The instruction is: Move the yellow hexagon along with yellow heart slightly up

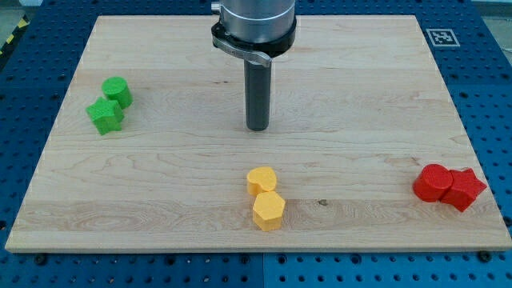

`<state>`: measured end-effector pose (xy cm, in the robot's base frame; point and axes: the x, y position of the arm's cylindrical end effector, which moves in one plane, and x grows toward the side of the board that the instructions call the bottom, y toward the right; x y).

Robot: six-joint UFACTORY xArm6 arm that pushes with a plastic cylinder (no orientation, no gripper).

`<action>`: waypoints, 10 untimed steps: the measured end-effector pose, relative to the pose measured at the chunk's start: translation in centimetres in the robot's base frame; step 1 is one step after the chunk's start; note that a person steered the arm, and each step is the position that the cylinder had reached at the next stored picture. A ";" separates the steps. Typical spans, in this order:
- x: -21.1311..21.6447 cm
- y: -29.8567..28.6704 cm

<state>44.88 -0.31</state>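
Observation:
The yellow hexagon point(269, 211) lies near the view's bottom, a little right of centre. The yellow heart point(261, 181) sits just above it, touching it. My tip point(257, 127) is above both yellow blocks, towards the view's top, with a clear gap between it and the heart. The rod hangs straight down from the arm's head at the view's top centre.
Two green blocks point(110, 105) sit together at the view's left. Two red blocks point(449, 186) sit together at the view's right, near the board's edge. The wooden board point(160, 184) rests on a blue perforated table, with a marker tag point(442, 37) at the top right.

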 end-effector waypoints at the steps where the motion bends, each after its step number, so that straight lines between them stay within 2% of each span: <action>1: 0.0 0.0; 3: 0.6 1.0; 4: 2.8 5.8; 5: 7.3 8.5; 6: 7.4 8.5; 8: 16.2 8.7; 10: 17.0 7.7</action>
<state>61.86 7.36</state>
